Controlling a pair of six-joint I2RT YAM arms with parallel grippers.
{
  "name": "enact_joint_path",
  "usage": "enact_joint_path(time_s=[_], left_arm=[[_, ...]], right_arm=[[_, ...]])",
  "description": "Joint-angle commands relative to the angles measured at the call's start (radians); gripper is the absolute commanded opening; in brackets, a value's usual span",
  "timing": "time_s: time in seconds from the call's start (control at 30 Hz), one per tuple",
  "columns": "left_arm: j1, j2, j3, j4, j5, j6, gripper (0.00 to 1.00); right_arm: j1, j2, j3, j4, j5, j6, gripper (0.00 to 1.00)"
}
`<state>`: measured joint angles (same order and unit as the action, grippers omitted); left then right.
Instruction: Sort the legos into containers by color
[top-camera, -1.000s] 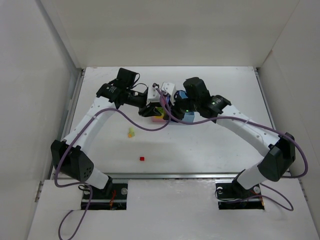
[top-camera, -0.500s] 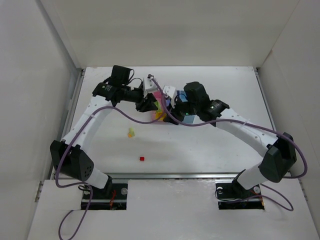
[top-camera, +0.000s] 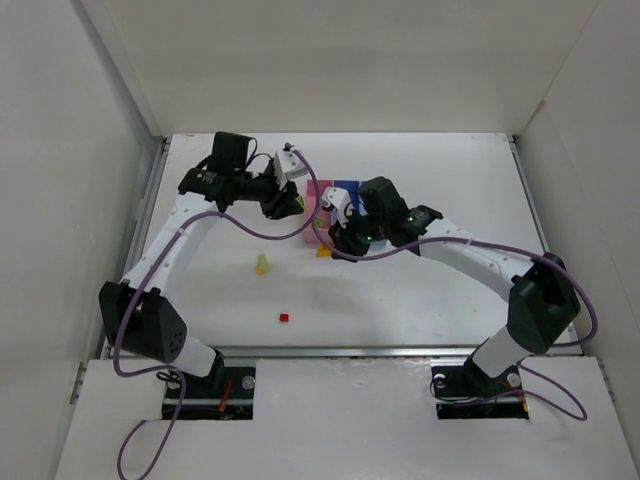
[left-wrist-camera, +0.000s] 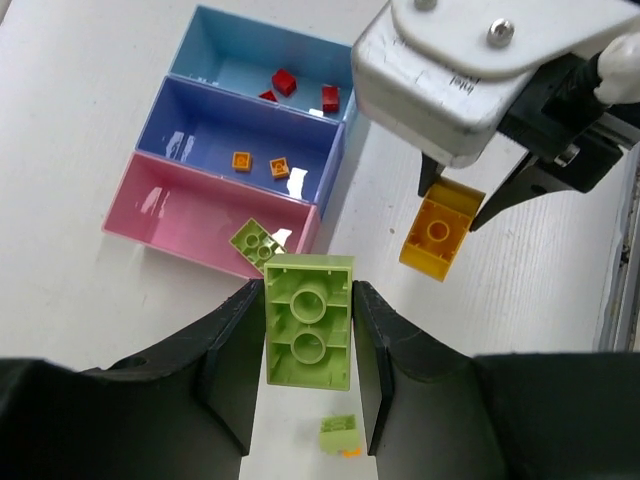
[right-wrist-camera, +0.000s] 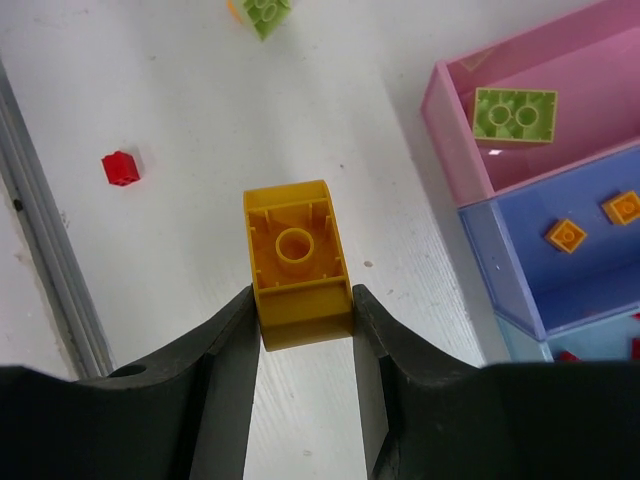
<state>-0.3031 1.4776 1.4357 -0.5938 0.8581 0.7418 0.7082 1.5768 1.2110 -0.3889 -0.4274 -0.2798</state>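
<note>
Two bricks are held, one per arm. Left jaws pinch a light-green brick by its long sides, hollow underside toward the wrist camera. Right jaws pinch a yellow-orange brick the same way. In the left wrist view this brick hangs beyond and to the right of the left jaws, over the bare white surface.

Tray of three joined bins lies beyond the left jaws, slightly to their left. The pink bin is nearest them, the blue-violet bin next and the light-blue bin farthest. From the right jaws the tray sits ahead and to the right, pink bin farthest ahead.

Contents:
- Pink bin: one green brick, at the corner closest to the left jaws.
- Blue-violet bin: two small orange bricks.
- Light-blue bin: three small red bricks.

Loose on the surface:
- A small green-and-orange clump shows between the left jaws, just behind their brick.
- One red brick lies ahead and left of the right jaws, well apart from the tray.
</note>
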Motion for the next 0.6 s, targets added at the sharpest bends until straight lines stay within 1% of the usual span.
enact_joint_path(time_s=[0.0,0.07,0.1,0.2,0.23,0.37,0.43,0.5,0.57], left_arm=[[0.015,-0.053,-0.040,0.037,-0.022,-0.018,0.00],[0.027,-0.079,-0.063,0.072,-0.036,-0.054,0.00],[0.036,-0.088,-0.092,0.122,-0.063,-0.108,0.00],[0.036,-0.128,-0.150,0.187,-0.120,-0.163,0.00],[0.036,-0.137,-0.162,0.225,-0.163,-0.195,0.00],[0.045,-0.174,-0.218,0.275,-0.246,-0.266,0.00],[0.045,-0.187,-0.250,0.290,-0.269,-0.289,0.00],[0.045,-0.200,-0.270,0.318,-0.304,-0.320,0.00],[0.045,-0.209,-0.294,0.330,-0.304,-0.320,0.00]], right_arm=[[0.008,-0.035,0.059,0.025,0.058,0.030,0.00],[0.008,-0.025,0.073,0.016,0.117,0.045,0.00],[0.008,-0.024,0.082,0.016,0.137,0.062,0.00],[-0.001,-0.024,0.082,0.041,0.190,0.076,0.00],[-0.001,-0.024,0.091,0.041,0.190,0.086,0.00],[-0.001,-0.034,0.110,0.041,0.262,0.108,0.00],[-0.001,-0.043,0.110,0.053,0.323,0.131,0.00],[-0.025,-0.053,0.110,0.079,0.393,0.175,0.00],[-0.050,-0.054,0.110,0.097,0.418,0.224,0.00]])
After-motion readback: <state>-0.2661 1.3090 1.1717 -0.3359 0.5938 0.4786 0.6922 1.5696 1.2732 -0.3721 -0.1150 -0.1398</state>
